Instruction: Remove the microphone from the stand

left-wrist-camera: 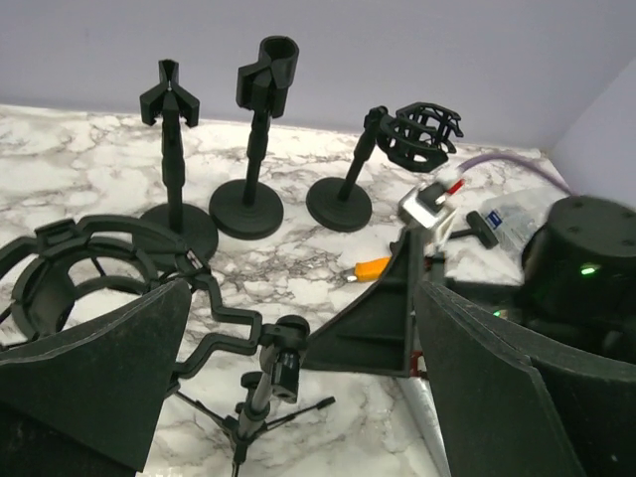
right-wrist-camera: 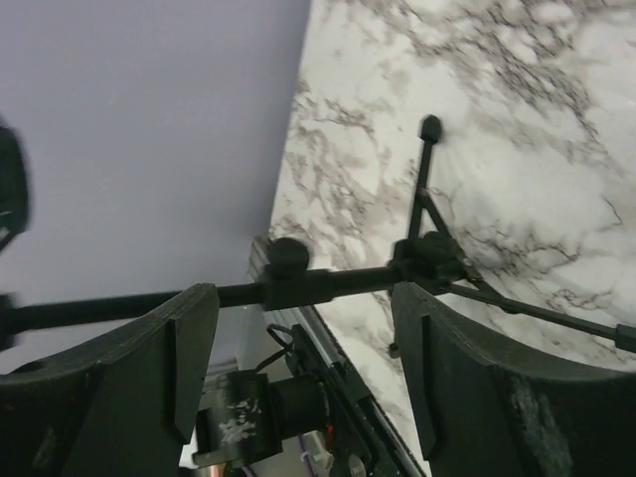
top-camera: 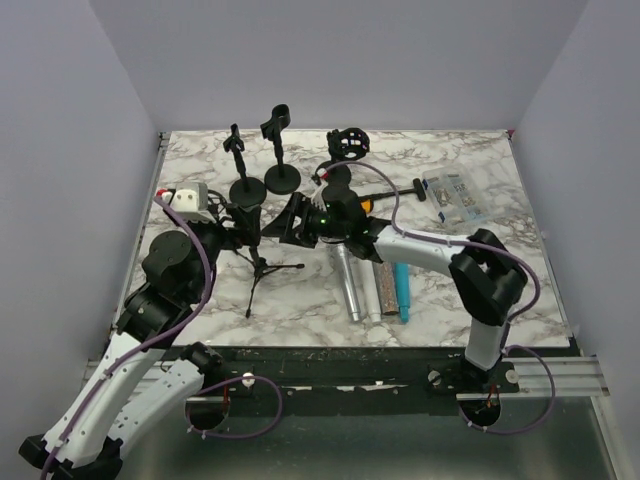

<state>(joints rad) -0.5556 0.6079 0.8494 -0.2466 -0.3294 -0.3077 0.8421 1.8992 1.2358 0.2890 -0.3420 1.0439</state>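
Black tripod stand (top-camera: 258,262) left of centre on marble table (top-camera: 480,150), right gripper (right-wrist-camera: 303,298) fingers apart beside its pole, holding nothing, left gripper (left-wrist-camera: 298,296) spread wide, empty.

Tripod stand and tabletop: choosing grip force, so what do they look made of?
Black tripod stand: matt black, thin straight legs suggest metal tube; knobs probably plastic. White grey-veined tabletop: marble pattern, smooth; stone or printed laminate, cannot tell.
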